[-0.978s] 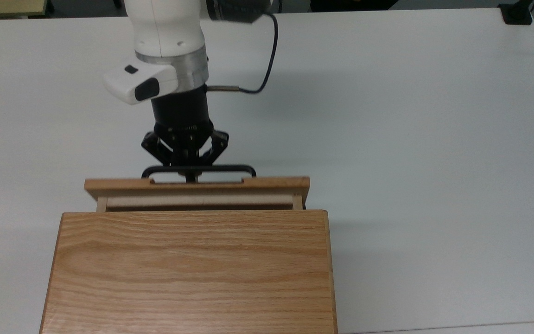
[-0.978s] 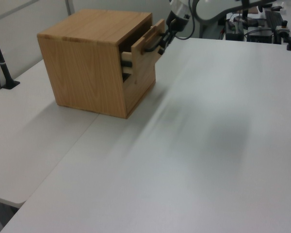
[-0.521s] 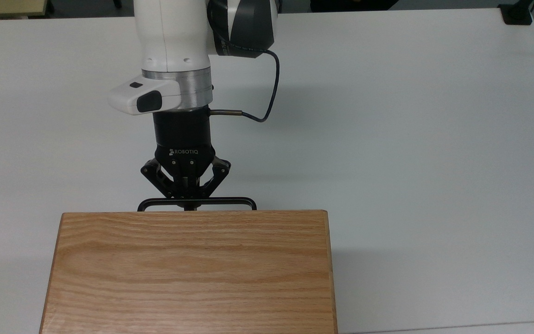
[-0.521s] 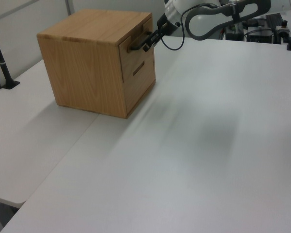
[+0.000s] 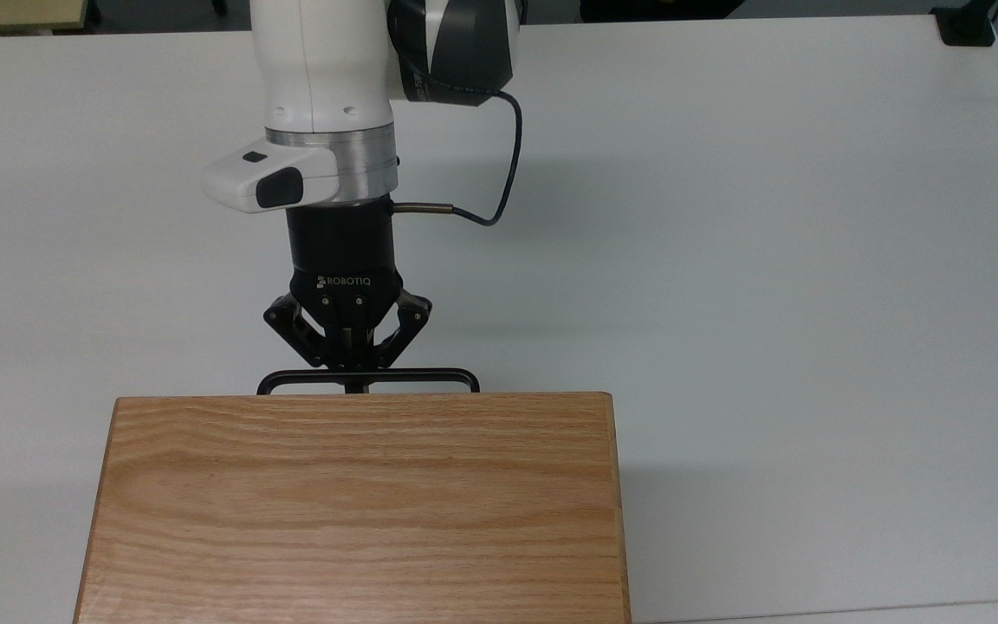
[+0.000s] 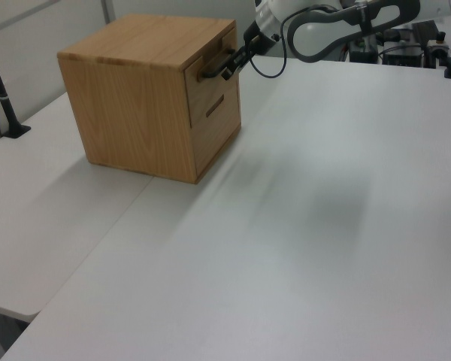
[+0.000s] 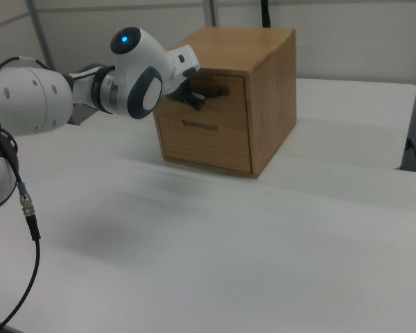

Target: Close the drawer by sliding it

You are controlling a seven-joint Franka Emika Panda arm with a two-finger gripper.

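The drawer sits pushed into the oak cabinet [image 5: 360, 511], its front panel [image 6: 212, 84] flush with the cabinet face. From the top view just its thin black bar handle [image 5: 430, 375] sticks out past the cabinet's top edge. My gripper [image 5: 356, 380] is shut, its tips together at the middle of the handle and pointing at the drawer front. In the left view the gripper [image 6: 230, 68] meets the handle [image 6: 210, 69] near the cabinet's top. In the right view the gripper [image 7: 196, 99] is against the upper drawer front [image 7: 225, 89].
A second shut drawer [image 7: 204, 142] lies below the first. The white table [image 5: 767, 260] spreads wide around the cabinet. A black cable [image 5: 509, 147] loops from the wrist. A black post [image 6: 1, 90] stands at the left view's left, and a black clamp [image 5: 967, 26] sits at the top view's top right corner.
A second ago the drawer stood partly out; the gripper pushed it in flush with the cabinet. Over the last half second the drawer has not moved.
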